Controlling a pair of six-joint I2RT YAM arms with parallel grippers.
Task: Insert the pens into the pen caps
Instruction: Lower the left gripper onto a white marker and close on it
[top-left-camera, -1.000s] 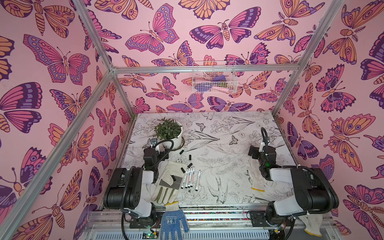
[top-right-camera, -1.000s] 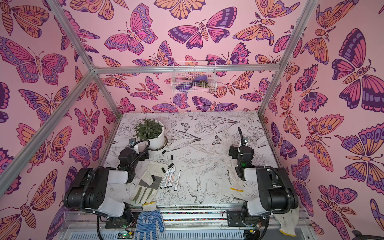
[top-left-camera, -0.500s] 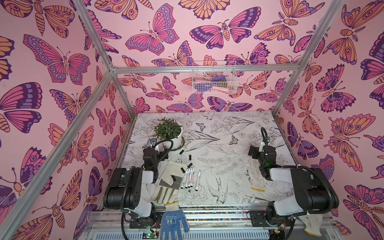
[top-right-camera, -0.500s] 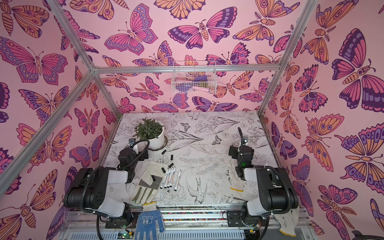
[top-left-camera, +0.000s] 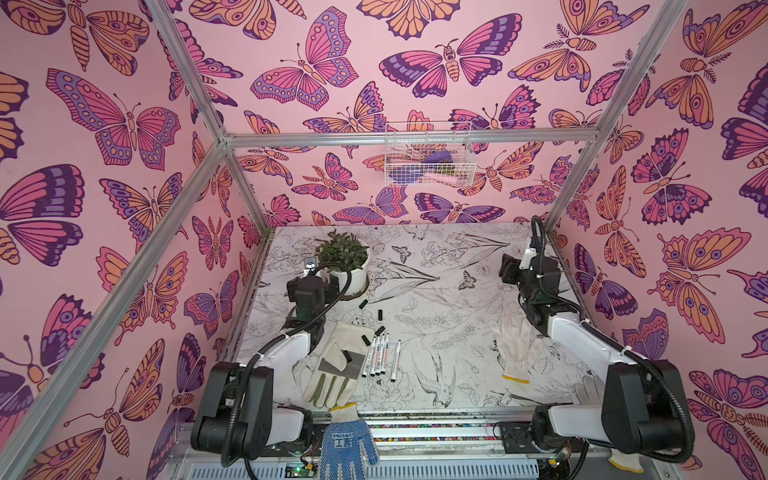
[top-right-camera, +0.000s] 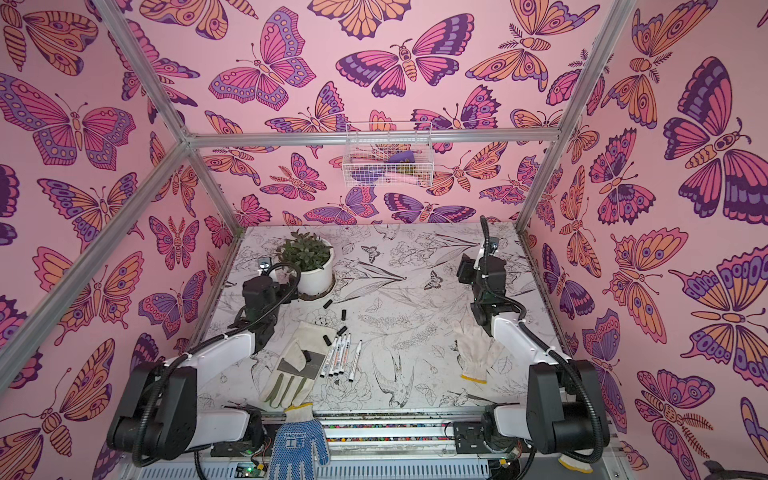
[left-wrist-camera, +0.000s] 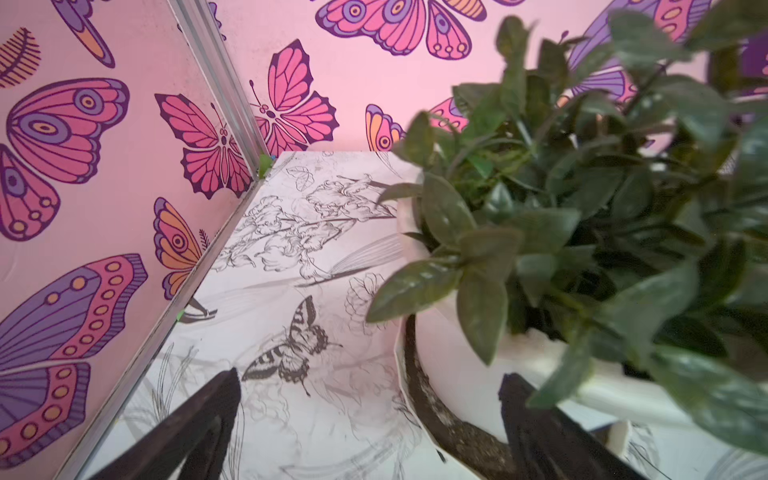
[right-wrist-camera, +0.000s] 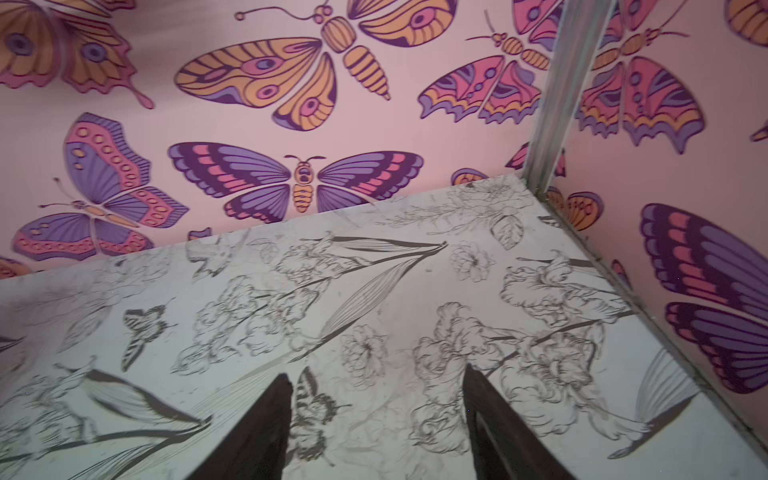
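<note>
Several white pens (top-left-camera: 379, 355) (top-right-camera: 337, 355) lie side by side on the table's front left, with one more pen (top-left-camera: 396, 360) (top-right-camera: 355, 360) just to their right. Several black pen caps lie loose behind them: one cap (top-left-camera: 363, 304) (top-right-camera: 327, 304) by the pot, another (top-left-camera: 379, 314) (top-right-camera: 343, 314) further right, a third (top-left-camera: 379, 331) (top-right-camera: 341, 331) at the pens' tips. My left gripper (top-left-camera: 314, 272) (left-wrist-camera: 372, 376) is open and empty beside the plant pot. My right gripper (top-left-camera: 509, 270) (right-wrist-camera: 377, 374) is open and empty over the back right of the table, far from pens and caps.
A potted plant (top-left-camera: 343, 253) (left-wrist-camera: 582, 208) stands at the back left, close to my left gripper. A cream work glove (top-left-camera: 332, 370) lies left of the pens, a white knit glove (top-left-camera: 513, 349) at the right, a blue glove (top-left-camera: 347, 449) on the front rail. A wire basket (top-left-camera: 428, 153) hangs on the back wall.
My right wrist has risen a little and moved toward the back wall. The left arm has moved forward too; the pens and caps stay where they were.
</note>
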